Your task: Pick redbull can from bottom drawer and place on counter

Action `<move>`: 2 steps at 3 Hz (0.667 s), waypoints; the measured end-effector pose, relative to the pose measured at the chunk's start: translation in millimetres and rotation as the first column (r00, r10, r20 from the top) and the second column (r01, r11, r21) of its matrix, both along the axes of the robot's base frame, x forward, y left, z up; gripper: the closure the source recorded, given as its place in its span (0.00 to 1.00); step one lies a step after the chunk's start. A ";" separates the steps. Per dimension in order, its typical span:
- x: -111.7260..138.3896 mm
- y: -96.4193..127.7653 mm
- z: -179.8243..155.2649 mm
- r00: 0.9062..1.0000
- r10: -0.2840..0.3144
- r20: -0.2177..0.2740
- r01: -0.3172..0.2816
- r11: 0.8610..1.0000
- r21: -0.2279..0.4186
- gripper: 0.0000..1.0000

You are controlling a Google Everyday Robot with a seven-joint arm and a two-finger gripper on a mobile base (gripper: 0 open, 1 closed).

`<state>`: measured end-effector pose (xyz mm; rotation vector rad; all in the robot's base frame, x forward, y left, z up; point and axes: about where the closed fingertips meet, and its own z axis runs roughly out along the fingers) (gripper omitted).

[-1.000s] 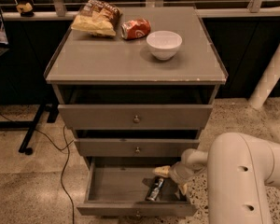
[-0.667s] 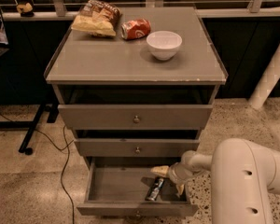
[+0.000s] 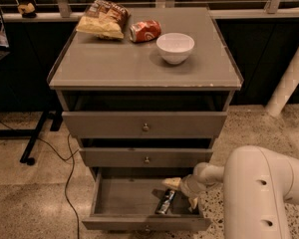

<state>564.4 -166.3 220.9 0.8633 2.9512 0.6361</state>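
Observation:
The bottom drawer (image 3: pixel 120 201) is pulled out, and the redbull can (image 3: pixel 165 201) lies on its side in the drawer's right part. My gripper (image 3: pixel 182 193) reaches into the drawer from the right, just above and to the right of the can. Its two pale fingers are spread, one finger (image 3: pixel 171 182) above the can's top end and the other near the drawer's right wall. Nothing is held between them. The counter (image 3: pixel 124 63) is the grey top of the cabinet above.
On the counter sit a white bowl (image 3: pixel 175 47), a red-orange soda can (image 3: pixel 144 31) on its side and a chip bag (image 3: pixel 103 19). My white arm (image 3: pixel 261 193) fills the lower right. A black cable (image 3: pixel 67 173) runs over the floor at left.
The arm and gripper have stayed almost in place beside the can. The can lies as before.

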 end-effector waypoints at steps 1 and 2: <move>0.3 0.0 -19.3 0.999 -0.053 -0.003 0.053 0.998 -0.046 0.00; 5.9 9.3 -36.4 0.998 -0.069 -0.009 0.068 0.996 -0.050 0.00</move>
